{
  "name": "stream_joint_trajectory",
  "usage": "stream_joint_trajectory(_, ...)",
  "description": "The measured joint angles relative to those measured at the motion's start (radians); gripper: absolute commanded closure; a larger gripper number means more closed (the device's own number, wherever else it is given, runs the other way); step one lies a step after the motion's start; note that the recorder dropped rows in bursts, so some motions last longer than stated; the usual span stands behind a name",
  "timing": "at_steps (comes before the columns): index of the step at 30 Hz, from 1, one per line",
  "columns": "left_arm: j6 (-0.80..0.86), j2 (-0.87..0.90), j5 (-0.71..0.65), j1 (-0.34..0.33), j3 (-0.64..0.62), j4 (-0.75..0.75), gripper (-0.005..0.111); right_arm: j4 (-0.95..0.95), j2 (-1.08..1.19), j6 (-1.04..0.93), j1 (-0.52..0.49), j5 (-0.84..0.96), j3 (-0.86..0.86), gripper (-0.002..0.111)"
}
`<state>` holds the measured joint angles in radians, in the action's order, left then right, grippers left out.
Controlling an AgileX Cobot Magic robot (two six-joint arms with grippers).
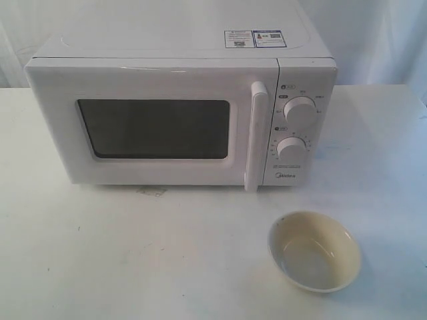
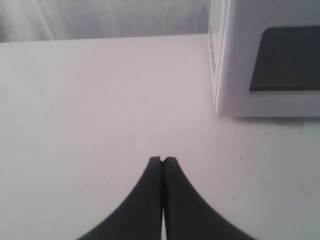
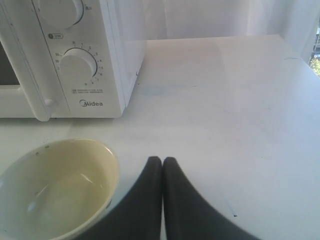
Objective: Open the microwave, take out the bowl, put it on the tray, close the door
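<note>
The microwave (image 1: 180,100) fills the upper half of the exterior view and stands on the white bench (image 1: 100,253). Its door (image 1: 153,127) sits flush with the body, the dark window left of centre and the tall white handle (image 1: 255,137) upright beside the two dials (image 1: 299,112). The bowl (image 1: 314,251) stands upright and empty on the bench in the lower right of the frame, in front of the dial panel and well clear of the microwave. No arm shows in this view.

In the left wrist view the left fingers (image 2: 147,200) are pressed tip to tip with nothing between them, above bare bench, with a corner of the microwave ahead. The right fingers (image 3: 147,200) are likewise pressed together and hold nothing. The bowl lies just beside them, though I cannot tell whether they touch it.
</note>
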<state>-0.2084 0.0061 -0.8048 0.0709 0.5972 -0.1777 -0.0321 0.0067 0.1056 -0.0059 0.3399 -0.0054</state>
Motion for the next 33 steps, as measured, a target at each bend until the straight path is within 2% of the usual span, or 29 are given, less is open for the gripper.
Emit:
stream_joint_trajectory(7,-0.011,0.002,0.51,0.0,-0.313,0.091,0.107,0.0,0.0,0.0,0.0,0.0,0.0,0.108)
stream_joint_trajectory(11,-0.01,0.002,0.637,0.0,-0.434,0.107,0.107,0.0,0.0,0.0,0.0,0.0,0.0,0.108)
stream_joint_trajectory(16,0.095,0.002,0.662,0.0,-0.492,0.107,0.107,0.0,0.0,0.0,0.0,0.0,0.0,0.108)
stream_joint_trajectory(20,0.166,0.0,0.671,-0.034,-0.533,0.107,0.107,0.0,0.0,0.0,0.0,0.0,0.0,0.108)
stream_joint_trajectory(24,0.179,-0.002,0.672,-0.078,-0.587,0.107,0.107,0.0,0.0,0.0,0.0,0.0,0.0,0.108)
stream_joint_trajectory(33,0.185,-0.002,0.6,-0.117,-0.592,0.129,0.107,0.0,0.0,0.0,0.0,0.002,0.0,0.108)
